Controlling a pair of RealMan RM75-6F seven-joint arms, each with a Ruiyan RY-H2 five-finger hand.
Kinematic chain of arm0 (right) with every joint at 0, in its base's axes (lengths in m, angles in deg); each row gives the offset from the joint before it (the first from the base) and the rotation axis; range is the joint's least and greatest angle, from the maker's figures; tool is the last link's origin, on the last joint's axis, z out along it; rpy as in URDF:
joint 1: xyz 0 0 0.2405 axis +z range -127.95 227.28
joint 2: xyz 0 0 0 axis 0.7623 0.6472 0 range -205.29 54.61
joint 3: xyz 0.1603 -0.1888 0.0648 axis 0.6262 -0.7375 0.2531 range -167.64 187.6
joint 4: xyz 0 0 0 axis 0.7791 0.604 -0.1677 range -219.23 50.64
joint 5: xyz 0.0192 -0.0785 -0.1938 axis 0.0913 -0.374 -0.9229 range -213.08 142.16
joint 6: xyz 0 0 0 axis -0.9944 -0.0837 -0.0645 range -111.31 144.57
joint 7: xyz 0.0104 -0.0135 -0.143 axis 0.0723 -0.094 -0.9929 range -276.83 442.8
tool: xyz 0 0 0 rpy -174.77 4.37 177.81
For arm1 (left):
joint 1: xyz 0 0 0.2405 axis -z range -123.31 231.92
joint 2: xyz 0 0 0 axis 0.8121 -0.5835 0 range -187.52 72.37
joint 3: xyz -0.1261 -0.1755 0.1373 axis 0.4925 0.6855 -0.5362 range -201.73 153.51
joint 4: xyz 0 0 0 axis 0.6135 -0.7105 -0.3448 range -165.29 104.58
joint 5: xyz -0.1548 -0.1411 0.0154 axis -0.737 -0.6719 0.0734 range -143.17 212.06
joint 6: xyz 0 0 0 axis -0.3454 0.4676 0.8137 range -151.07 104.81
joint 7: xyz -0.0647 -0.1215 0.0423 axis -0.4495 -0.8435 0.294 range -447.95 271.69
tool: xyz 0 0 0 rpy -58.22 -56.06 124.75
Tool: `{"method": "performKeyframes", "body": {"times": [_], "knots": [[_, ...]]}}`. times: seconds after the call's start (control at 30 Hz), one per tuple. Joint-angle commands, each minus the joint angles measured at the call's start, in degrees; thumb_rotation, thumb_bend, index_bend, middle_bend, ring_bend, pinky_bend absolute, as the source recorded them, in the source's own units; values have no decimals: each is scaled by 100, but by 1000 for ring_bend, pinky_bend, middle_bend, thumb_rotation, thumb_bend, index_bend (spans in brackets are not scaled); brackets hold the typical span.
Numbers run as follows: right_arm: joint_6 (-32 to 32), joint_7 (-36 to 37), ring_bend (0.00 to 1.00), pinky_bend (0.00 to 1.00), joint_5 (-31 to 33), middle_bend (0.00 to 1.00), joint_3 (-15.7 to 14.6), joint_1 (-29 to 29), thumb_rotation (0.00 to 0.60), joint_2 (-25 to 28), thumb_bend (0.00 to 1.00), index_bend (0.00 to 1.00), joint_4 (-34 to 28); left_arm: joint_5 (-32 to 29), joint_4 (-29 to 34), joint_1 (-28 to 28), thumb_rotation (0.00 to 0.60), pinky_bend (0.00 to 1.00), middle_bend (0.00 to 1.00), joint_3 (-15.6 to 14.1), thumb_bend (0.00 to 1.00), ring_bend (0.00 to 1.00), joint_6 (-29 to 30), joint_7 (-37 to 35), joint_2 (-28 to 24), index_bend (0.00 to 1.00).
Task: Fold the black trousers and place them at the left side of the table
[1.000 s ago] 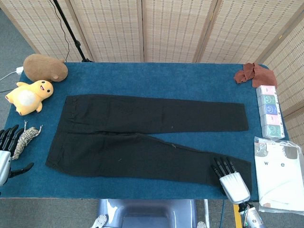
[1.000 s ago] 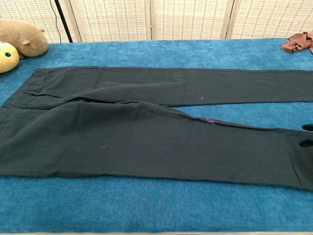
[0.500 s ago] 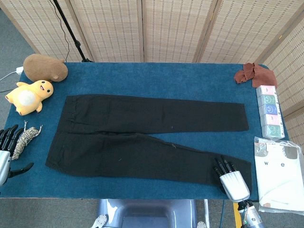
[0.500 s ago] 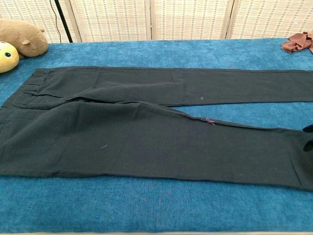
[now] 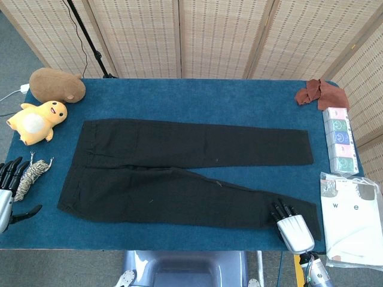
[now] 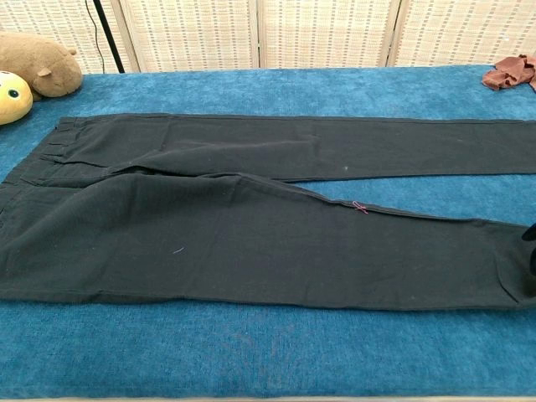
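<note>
The black trousers (image 5: 179, 173) lie flat on the blue table (image 5: 197, 98), waistband to the left and both legs running right; the chest view shows them (image 6: 251, 209) spread across the whole width. My right hand (image 5: 292, 226) sits at the near right on the cuff of the nearer leg, its dark fingers curled onto the cloth and its thumb hidden. A grip on the cuff cannot be made out. A sliver of that hand (image 6: 530, 251) shows at the right edge of the chest view. My left hand (image 5: 6, 194) hangs at the far left edge, fingers spread, holding nothing.
A brown plush (image 5: 57, 85) and a yellow plush (image 5: 37, 121) sit at the back left, a striped rope toy (image 5: 30, 176) beside my left hand. On the right are a brown cloth (image 5: 320, 94), a pastel box pack (image 5: 340, 139) and a bagged white shirt (image 5: 353, 218).
The right hand's fingers have curled in on the near leg's cuff and the cuff has shifted slightly away from the table's front edge. The left hand has not moved.
</note>
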Motion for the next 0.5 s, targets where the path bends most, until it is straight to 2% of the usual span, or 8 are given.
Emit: {"method": "performKeyframes", "body": {"times": [0.03,0.27,0.43,0.5], "knots": [[-39,69,218,387,-15,327,-3,9,600,-19,533,485,37,8,1,4,600,0,0,-7,0,0,-10,4,5,0],[-59,224,272,449,-12,391,-10,40,600,-27,551,555,113,102,-1,56,600,0,0,-68,0,0,-107,104,51,0],[-19,285,287,461,41,405,2,62,600,18,673,572,47,250,-29,91,600,1,0,-89,0,0,-66,209,148,0],[-4,311,290,464,63,407,5,68,600,42,695,574,9,440,-247,103,600,37,0,-72,0,0,109,188,285,0]]}}
